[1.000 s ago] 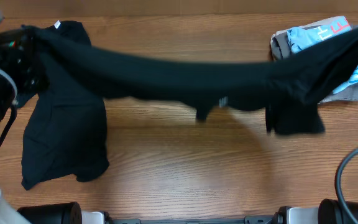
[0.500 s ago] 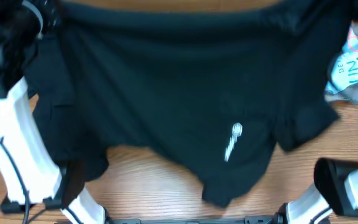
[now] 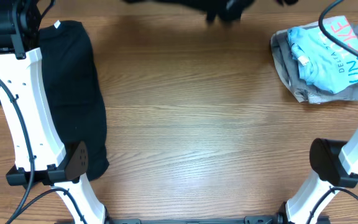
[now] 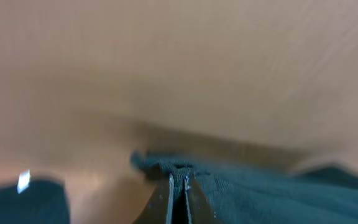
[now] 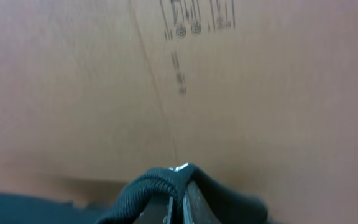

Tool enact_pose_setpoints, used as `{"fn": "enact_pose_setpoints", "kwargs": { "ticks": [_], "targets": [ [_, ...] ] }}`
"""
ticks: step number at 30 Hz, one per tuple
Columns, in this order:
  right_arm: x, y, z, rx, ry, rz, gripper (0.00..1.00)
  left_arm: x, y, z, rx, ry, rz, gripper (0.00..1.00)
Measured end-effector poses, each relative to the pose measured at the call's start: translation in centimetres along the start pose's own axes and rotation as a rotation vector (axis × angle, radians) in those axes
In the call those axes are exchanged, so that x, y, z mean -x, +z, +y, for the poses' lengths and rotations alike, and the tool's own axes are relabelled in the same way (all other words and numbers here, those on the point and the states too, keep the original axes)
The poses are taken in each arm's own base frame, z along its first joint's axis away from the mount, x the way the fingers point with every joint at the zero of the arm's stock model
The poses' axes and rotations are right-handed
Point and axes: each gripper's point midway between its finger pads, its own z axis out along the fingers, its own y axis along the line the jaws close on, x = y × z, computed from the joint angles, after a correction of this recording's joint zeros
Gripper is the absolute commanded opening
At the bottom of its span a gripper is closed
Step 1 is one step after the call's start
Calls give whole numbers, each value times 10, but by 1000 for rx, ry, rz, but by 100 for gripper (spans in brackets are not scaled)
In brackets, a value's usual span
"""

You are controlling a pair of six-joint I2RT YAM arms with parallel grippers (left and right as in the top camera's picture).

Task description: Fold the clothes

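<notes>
One of the clothes, a black shirt (image 3: 224,7), shows only as a blurred strip at the top edge of the overhead view. My left gripper (image 4: 178,182) is shut on a bunched edge of this shirt (image 4: 260,194). My right gripper (image 5: 179,194) is shut on its ribbed hem (image 5: 151,186), which folds over the fingertips. A second black shirt (image 3: 73,93) with a white neck tag (image 3: 57,25) lies folded at the table's left side. Neither gripper shows in the overhead view.
A pile of grey and light blue printed garments (image 3: 325,59) lies at the back right. My white left arm (image 3: 27,112) reaches over the folded shirt, and the right arm (image 3: 353,162) rises at the right edge. A printed brown cardboard surface (image 5: 197,18) fills the right wrist view.
The shirt stretched between both grippers swept up across the overhead view and away over the far edge. Only a strip of it shows now. Both arms have swung toward the back.
</notes>
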Motion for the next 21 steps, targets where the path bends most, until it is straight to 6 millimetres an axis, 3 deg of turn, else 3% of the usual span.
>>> {"fn": "enact_pose_setpoints", "kwargs": {
  "ticks": [3, 8, 13, 17, 19, 21],
  "targets": [
    [-24, -1, -4, -15, 34, 93, 4, -29, -1, 8, 29, -11, 115, 4],
    [-93, 13, -21, -56, 123, 340, 4, -90, -4, 27, 94, -13, 362, 4],
    [-203, 39, -50, -109, 244, 685, 4, -164, 0, 51, 161, -38, 648, 4],
    [-269, 53, -66, -132, 312, 870, 4, -225, 18, 75, 205, -67, 864, 4],
    [-288, 53, -69, -141, 332, 930, 4, -258, 28, 88, 229, -83, 971, 4],
    [-295, 48, -68, -146, 344, 964, 4, -282, 33, 97, 247, -98, 1049, 4]
  ]
}}
